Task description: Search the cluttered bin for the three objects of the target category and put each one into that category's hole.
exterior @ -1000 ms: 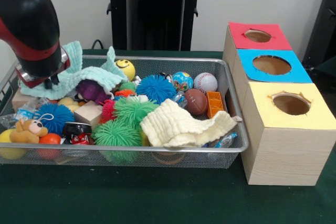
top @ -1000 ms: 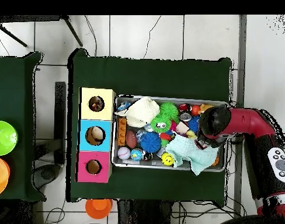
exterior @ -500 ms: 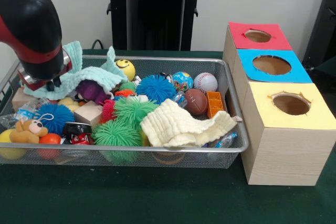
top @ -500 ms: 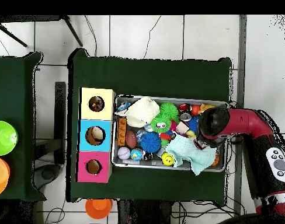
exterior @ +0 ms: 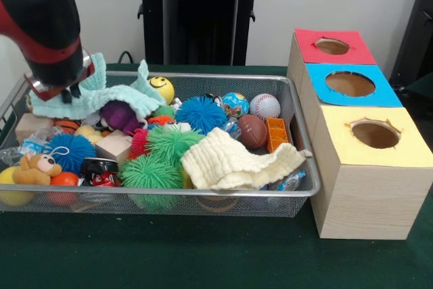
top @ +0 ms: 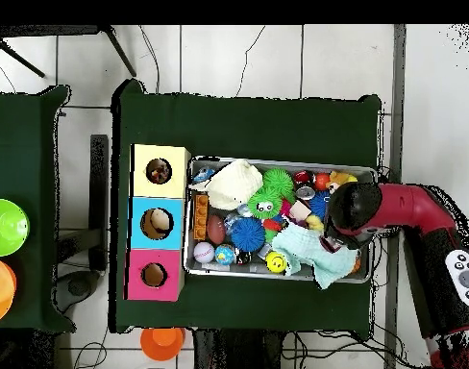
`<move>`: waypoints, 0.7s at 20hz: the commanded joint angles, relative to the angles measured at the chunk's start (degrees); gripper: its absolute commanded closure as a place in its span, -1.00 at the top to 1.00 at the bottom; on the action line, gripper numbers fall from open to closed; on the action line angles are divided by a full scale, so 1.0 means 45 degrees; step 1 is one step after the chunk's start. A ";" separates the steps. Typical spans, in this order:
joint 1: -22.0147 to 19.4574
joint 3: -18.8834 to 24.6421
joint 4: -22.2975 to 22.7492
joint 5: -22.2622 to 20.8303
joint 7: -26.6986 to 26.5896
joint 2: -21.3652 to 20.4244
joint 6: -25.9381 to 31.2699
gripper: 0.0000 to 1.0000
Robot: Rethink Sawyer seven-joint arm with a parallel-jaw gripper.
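over the bin (exterior: 298, 187) corner, hand (exterior: 64, 93) (fingers closed) gripping mint cloth (exterior: 101, 99)

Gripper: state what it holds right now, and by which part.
The gripper holds the mint-green cloth in the bin, its fingers closed on it near one edge.

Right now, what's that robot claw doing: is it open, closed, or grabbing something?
Gripper: grabbing something. It sits at the mint green cloth in the bin, fingers closed on it.
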 commanded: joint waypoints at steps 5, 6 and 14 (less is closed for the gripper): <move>-0.0349 0.2573 0.3346 0.3500 -0.1380 -0.3467 -0.0846 -1.00; -0.0346 0.2843 0.3503 0.3914 -0.0707 -0.3490 -0.1528 -1.00; 0.0054 0.3379 0.3423 0.5810 0.0789 -0.3876 -0.3580 -1.00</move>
